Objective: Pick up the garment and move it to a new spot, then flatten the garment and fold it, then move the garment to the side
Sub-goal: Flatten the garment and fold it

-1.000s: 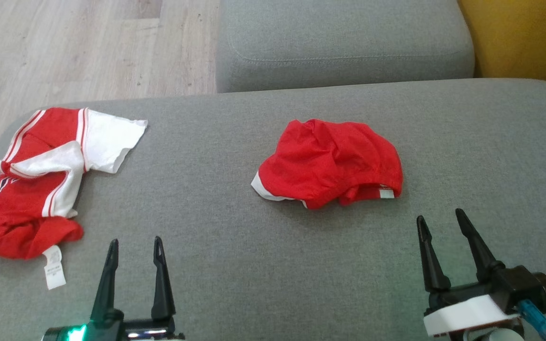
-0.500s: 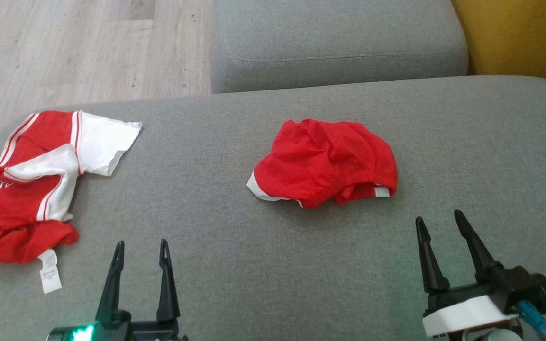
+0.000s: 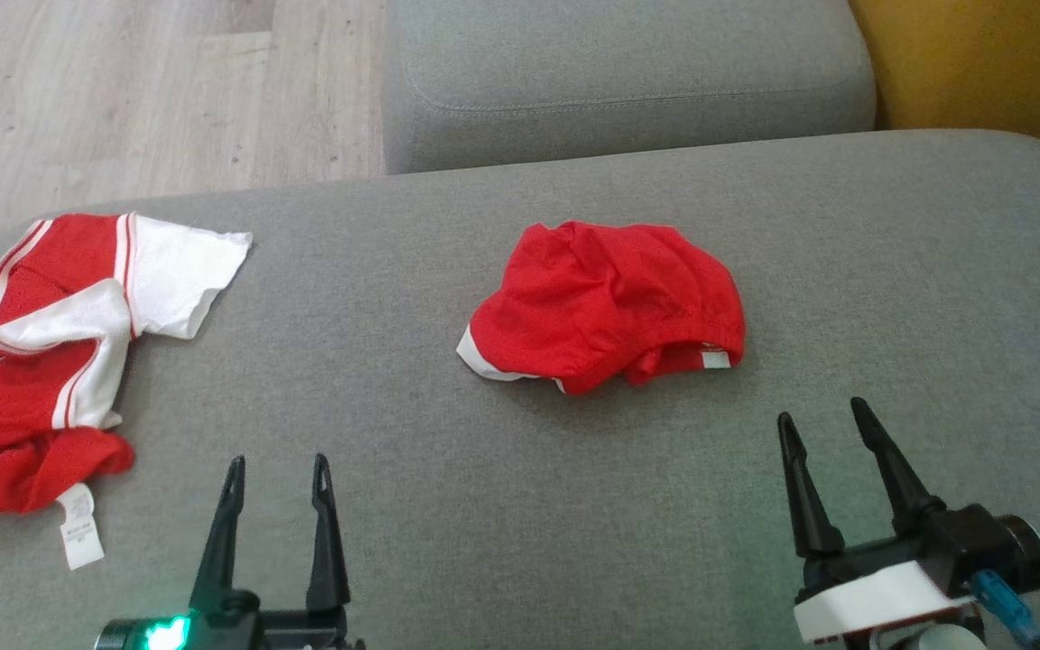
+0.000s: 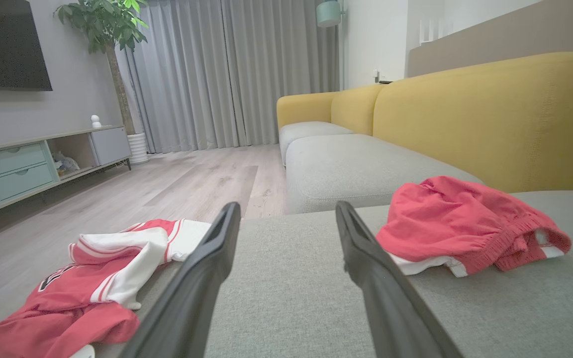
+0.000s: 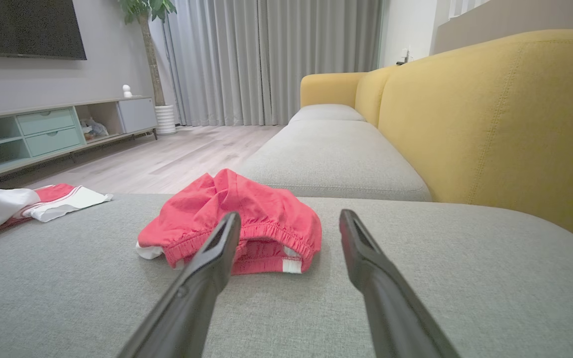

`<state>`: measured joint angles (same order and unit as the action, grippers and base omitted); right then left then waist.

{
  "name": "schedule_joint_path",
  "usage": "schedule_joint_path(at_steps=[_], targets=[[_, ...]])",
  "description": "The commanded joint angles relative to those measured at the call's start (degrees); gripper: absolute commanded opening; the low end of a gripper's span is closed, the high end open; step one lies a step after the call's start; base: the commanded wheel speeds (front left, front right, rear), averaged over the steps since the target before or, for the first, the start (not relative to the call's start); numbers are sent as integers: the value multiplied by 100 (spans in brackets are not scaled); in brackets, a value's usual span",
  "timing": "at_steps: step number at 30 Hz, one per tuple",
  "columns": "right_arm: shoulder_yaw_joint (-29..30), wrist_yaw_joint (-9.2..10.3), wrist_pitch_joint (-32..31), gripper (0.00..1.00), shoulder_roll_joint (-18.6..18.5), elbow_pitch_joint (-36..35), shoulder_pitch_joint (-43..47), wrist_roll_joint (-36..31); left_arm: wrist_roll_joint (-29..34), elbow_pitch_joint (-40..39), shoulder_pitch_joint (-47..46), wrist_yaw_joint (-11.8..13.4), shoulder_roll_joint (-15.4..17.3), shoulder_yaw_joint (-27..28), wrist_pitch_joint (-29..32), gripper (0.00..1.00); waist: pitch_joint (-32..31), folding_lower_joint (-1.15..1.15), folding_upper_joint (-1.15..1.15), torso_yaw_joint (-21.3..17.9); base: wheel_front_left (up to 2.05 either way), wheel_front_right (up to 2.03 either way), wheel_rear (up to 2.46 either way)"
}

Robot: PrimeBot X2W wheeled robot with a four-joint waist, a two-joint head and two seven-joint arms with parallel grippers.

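On the sofa (image 3: 574,515), the shorts (image 3: 606,302) lie unmoved; view shifted.

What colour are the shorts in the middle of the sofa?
The shorts are red with white trim; the head view shows it best.

The left gripper (image 3: 278,460) was held at the near left, its two dark fingers spread apart and pointed far. The right gripper (image 3: 821,410) was held at the near right, equally opened, its fingers tilted slightly left.
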<state>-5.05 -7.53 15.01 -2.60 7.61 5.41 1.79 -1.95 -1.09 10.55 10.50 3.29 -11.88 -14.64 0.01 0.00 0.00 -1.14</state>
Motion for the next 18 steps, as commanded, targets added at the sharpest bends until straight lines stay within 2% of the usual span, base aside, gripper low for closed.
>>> schedule_joint_path(at_steps=[1, 6, 12, 15, 18], targets=[[-149, 4, -1, 100, -28, -163, -254, -4, 43, -197, -287, -27, -41, 122, -36, 100, 7, 0, 0, -21, 0, 0, 0], [-47, 4, -1, 100, -28, -153, -291, 134, 196, -54, -417, -112, -17, -53, -36, 100, 105, 0, 0, -218, 0, 0, 0], [-177, 4, -1, 100, -28, -199, -461, 404, 107, 250, -865, -489, -8, -252, -36, 100, 435, 0, 0, -714, 0, 0, 0], [-281, 4, -1, 100, -28, -279, -605, 437, 160, 492, -1226, -788, 60, -439, -36, 100, 684, 0, 0, -1025, 0, 0, 0], [-370, 4, -1, 100, -28, -320, -717, 498, 254, 771, -1623, -976, 107, -615, -36, 100, 918, 0, 0, -1344, 0, 0, 0]])
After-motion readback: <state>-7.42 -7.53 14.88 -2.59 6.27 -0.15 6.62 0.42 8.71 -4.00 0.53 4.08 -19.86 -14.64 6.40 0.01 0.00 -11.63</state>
